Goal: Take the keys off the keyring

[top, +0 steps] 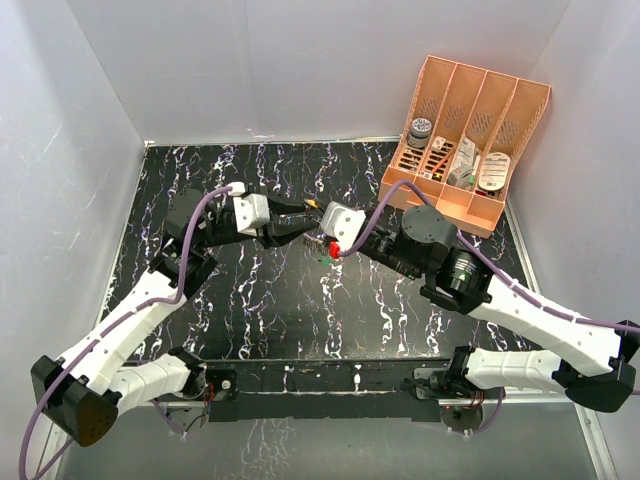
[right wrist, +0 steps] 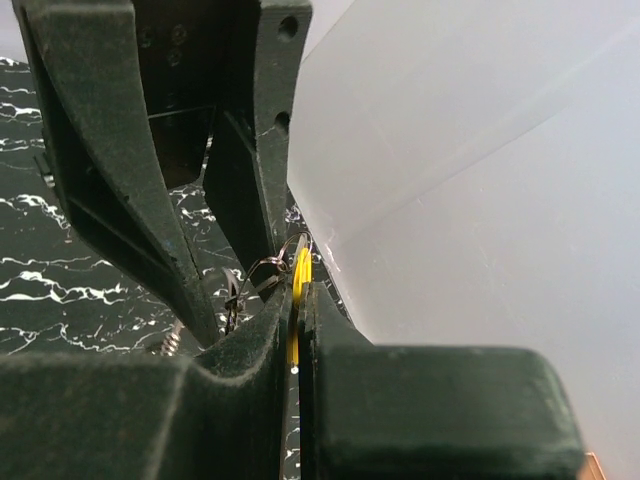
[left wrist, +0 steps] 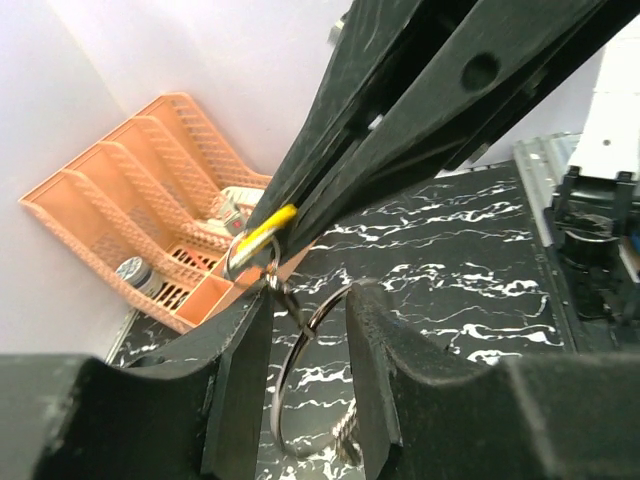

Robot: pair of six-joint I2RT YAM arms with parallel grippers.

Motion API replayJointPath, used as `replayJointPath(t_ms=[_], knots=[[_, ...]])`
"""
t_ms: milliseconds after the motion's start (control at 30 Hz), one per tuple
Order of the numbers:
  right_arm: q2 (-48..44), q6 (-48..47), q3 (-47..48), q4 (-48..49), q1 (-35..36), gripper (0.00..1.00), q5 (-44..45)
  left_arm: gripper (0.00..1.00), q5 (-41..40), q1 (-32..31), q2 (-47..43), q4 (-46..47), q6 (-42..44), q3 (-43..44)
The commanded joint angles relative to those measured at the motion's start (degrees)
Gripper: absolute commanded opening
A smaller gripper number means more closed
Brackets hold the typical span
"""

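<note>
Both arms meet above the middle of the bench (top: 300, 310), a bit toward its far edge, with everything held in the air. Right tool (right wrist: 298, 300) is pressed together, pinching the yellow key (left wrist: 268, 228) by its head; the key sits edge-on between the pads, its tip sticking out past the fingertips. Left tool (left wrist: 310, 300) is partly closed around the keyring (left wrist: 290, 355). The silver loop stands tilted in the gap between the two fingers and isn't gripped by them. The two tools are nearly tip to tip, right one coming in over the left. A small wire loop joins the yellow key to the keyring just off the left fingertips. A little spring-like bit (left wrist: 346, 440) hangs at the bottom of the ring. The green key (top: 321, 253) is only a tiny speck just below where the tools meet; can't tell how it's attached. An orange organiser (top: 465, 120) sits tilted at the far right corner of the bench, with small items in its compartments.
</note>
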Motion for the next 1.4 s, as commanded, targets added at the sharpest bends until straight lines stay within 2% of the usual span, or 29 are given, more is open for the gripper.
replayJointPath(t_ms=[0, 100, 267, 533, 667, 867, 1167, 1367], knots=[[-1.28, -1.15, 3.38, 1.95, 0.13, 0.0, -0.85, 0.33, 9.92, 0.45, 0.96, -2.73, -0.23, 4.65], [-1.47, -1.15, 3.27, 2.17, 0.12, 0.0, -0.67, 0.32, 12.65, 0.56, 1.1, -5.39, 1.21, 5.68], [-1.89, -1.06, 2.39, 3.7, 0.13, 0.0, -0.5, 0.27, 12.83, 0.55, 0.67, -9.41, 3.44, 6.02], [-1.86, -1.15, 2.46, 3.56, 0.12, 0.0, -0.08, 0.28, 9.43, 0.54, 0.57, -2.45, -1.89, 2.08], [-1.97, -1.15, 1.99, 3.96, 0.13, 0.0, 0.17, 0.3, 4.75, 0.61, 0.28, 0.11, -4.8, 0.71], [-1.78, -1.24, 1.44, 4.39, 0.13, 0.0, 0.1, 0.34, -1.42, 0.65, -1.86, 9.23, -9.77, -3.72], [-1.3, -1.33, 0.84, 4.86, 0.09, 0.0, 0.23, 0.34, -2.46, 0.67, -0.63, 18.13, -15.77, -5.49], [-1.59, -1.33, 0.35, 5.83, 0.13, 0.0, 0.36, 0.31, -1.22, 0.73, 1.09, 19.77, -17.28, -5.48]])
